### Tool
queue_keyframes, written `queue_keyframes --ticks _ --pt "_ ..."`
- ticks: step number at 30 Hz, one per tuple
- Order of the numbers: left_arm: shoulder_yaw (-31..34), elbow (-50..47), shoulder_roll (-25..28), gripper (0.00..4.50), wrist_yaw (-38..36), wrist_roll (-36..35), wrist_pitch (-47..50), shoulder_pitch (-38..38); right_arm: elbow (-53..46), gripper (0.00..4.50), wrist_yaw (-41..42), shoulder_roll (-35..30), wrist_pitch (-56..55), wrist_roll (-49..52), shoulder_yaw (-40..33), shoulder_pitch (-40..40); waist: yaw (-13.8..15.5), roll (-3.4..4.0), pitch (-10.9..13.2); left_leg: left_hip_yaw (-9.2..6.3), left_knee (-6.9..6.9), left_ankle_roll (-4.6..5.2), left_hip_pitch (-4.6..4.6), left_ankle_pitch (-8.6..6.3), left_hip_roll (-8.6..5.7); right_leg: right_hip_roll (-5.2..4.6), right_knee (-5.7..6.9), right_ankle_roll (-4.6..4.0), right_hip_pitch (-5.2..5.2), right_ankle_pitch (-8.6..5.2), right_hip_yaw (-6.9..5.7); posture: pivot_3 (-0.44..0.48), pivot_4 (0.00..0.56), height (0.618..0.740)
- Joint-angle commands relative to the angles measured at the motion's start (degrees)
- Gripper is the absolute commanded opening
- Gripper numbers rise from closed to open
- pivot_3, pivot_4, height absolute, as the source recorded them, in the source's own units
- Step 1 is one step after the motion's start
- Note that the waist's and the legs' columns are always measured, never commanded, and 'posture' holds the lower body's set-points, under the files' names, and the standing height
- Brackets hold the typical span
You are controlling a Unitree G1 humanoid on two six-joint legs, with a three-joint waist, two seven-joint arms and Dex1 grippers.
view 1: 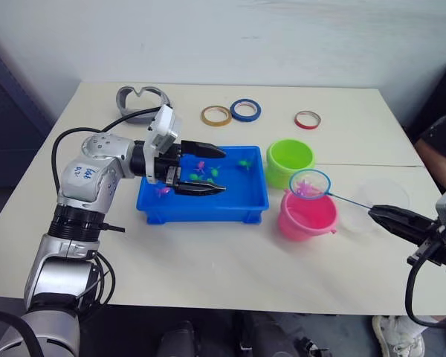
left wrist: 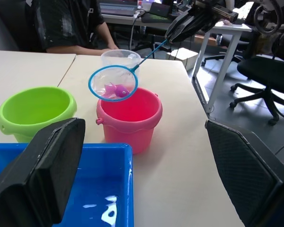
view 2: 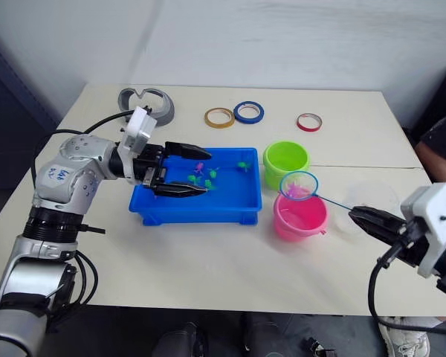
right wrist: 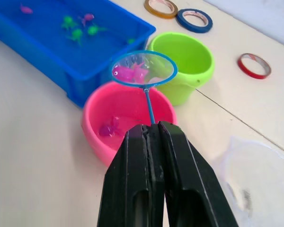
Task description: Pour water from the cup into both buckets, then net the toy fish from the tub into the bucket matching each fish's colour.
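Right arm: we see it reaching in from the table's right edge, right gripper clamped on the thin handle of the net. The light blue hoop sits above the pink bucket, a pink fish in its mesh; another lies inside that bucket.

Left arm: bent across, left gripper spread wide over the glossy blue tub, holding nothing.

Green bucket just behind; clear cup to the right.

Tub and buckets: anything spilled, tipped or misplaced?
Nothing stands out. The tub, green bucket and pink bucket sit upright; the right gripper holds the net, with a pink fish, over the pink bucket.
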Motion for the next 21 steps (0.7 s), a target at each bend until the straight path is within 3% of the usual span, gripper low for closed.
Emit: queue_keyframes --ticks 1,5,11,16,21 --pt "-0.02 1.16 -1.41 4.43 -1.29 0.80 -2.11 -2.33 0.19 0.00 1.08 1.88 -19.57 -11.93 -1.23 6.47 0.06 0.00 0.00 0.00 -0.01 0.00 -0.02 0.00 -0.01 0.00 -0.04 0.01 0.00 0.01 0.00 0.000 0.150 0.740" --pt "0.08 3.23 -2.23 4.43 -2.00 1.75 -3.22 -3.22 6.18 0.00 -1.70 2.02 -47.48 -26.94 0.48 10.89 -0.45 -0.02 -0.01 0.11 0.00 0.03 0.03 -0.01 -0.07 0.00 -0.03 0.12 0.01 0.06 0.17 0.000 0.150 0.740" --pt "0.58 6.05 -2.80 4.43 -2.74 2.77 -4.82 -4.55 14.87 0.00 -7.43 0.00 -75.16 -38.90 1.28 11.05 -0.37 -0.02 -0.01 0.15 -0.02 -0.04 0.15 0.03 -0.03 0.08 0.06 0.12 0.03 0.06 0.23 0.000 0.150 0.740" --pt "0.91 6.75 -3.00 4.43 -2.61 3.14 -5.51 -4.68 23.77 0.00 -16.49 -1.98 -90.82 -52.39 -0.58 9.28 -0.15 -0.03 -0.01 0.17 -0.02 -0.03 0.13 0.02 -0.04 0.08 -0.01 0.11 0.04 0.06 0.24 0.000 0.150 0.740" --pt "1.34 6.78 -2.65 4.43 -2.26 3.22 -5.65 -4.40 27.51 0.00 -23.62 -2.75 -95.95 -59.15 -1.24 7.33 -0.31 -0.02 -0.01 0.20 -0.02 -0.05 0.17 0.03 -0.03 0.08 0.06 0.11 0.04 0.06 0.27 0.000 0.150 0.740"
